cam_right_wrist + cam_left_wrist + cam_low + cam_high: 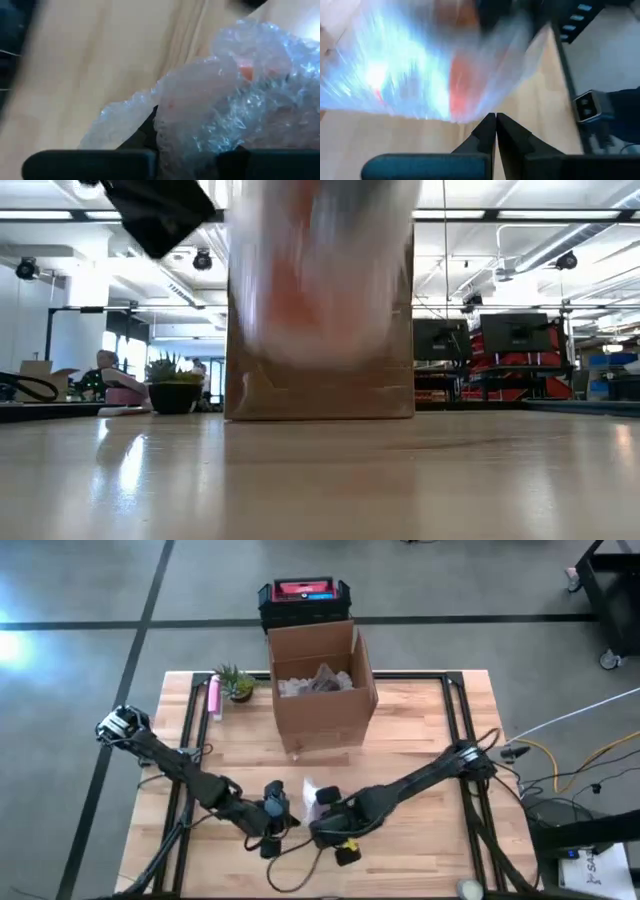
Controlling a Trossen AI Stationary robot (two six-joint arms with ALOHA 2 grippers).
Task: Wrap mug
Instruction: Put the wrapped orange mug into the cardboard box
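Observation:
The mug shows as an orange patch [246,72] inside a bundle of clear bubble wrap [220,110]. In the low view the bundle [320,270] hangs blurred above the tabletop, in front of the cardboard box. My right gripper [326,814] is near the table's front middle, shut on the bundle, which covers most of its fingers. My left gripper [495,118] is shut just left of the bundle [314,790], with its tips at the wrap's edge. My right gripper holds the bubble-wrapped mug by the wrap's crumpled lower part [175,125]. The wrap bulges over the fingers and hides the place of contact. One dark finger [145,134] shows beside it. The bundle is lifted clear of the table. My left gripper's shut tips stand at the wrap's edge [470,119]; I cannot tell whether they touch it.
An open cardboard box [320,685] with crumpled paper inside stands at the far middle of the table. A small potted plant [236,684] and a pink object [213,698] sit to its left. Cables [300,855] lie along the near edge.

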